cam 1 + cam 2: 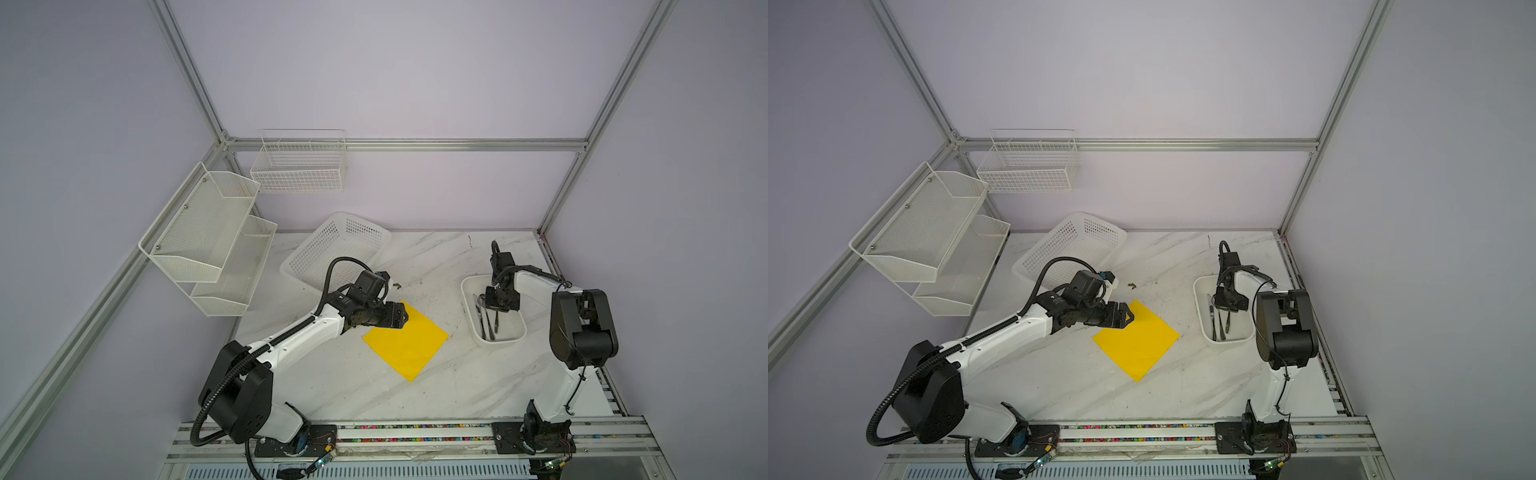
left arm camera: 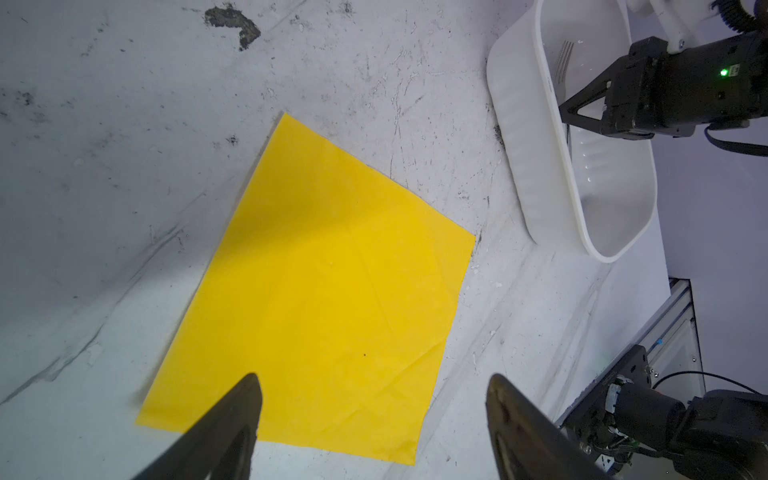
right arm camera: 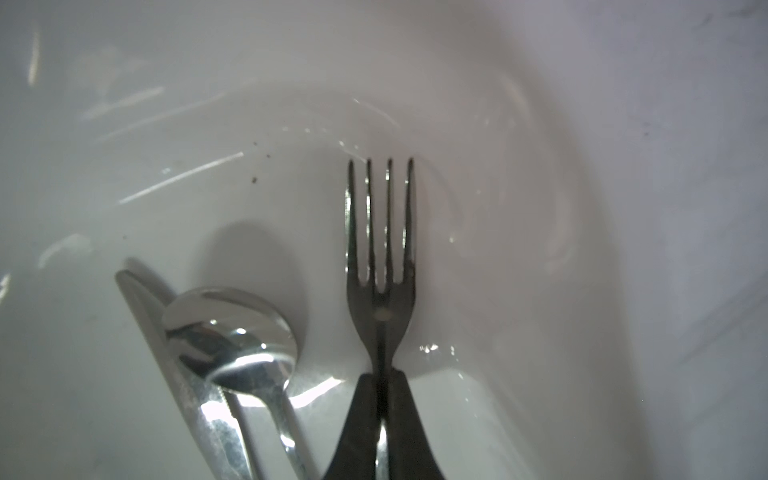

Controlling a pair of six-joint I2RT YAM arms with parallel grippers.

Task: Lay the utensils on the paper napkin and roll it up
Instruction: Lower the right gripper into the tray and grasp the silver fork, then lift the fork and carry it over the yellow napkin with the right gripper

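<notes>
Right pincer [image 3: 381, 376] is clamped on the one silver metal fork [image 3: 380, 266] in the white plastic tray [image 2: 519, 137], beside one silver spoon [image 3: 232, 328] and one silver knife [image 3: 145, 307]. Left pincer [image 2: 374, 386] gapes over the single yellow paper napkin [image 2: 324, 270].

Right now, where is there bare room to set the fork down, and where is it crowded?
The napkin is bare, apart from the open left gripper over one edge. Bare table lies between napkin and tray, and between napkin and front rail. Crowded: the tray, where knife, spoon and fork sit close, the right gripper shut on the fork.
</notes>
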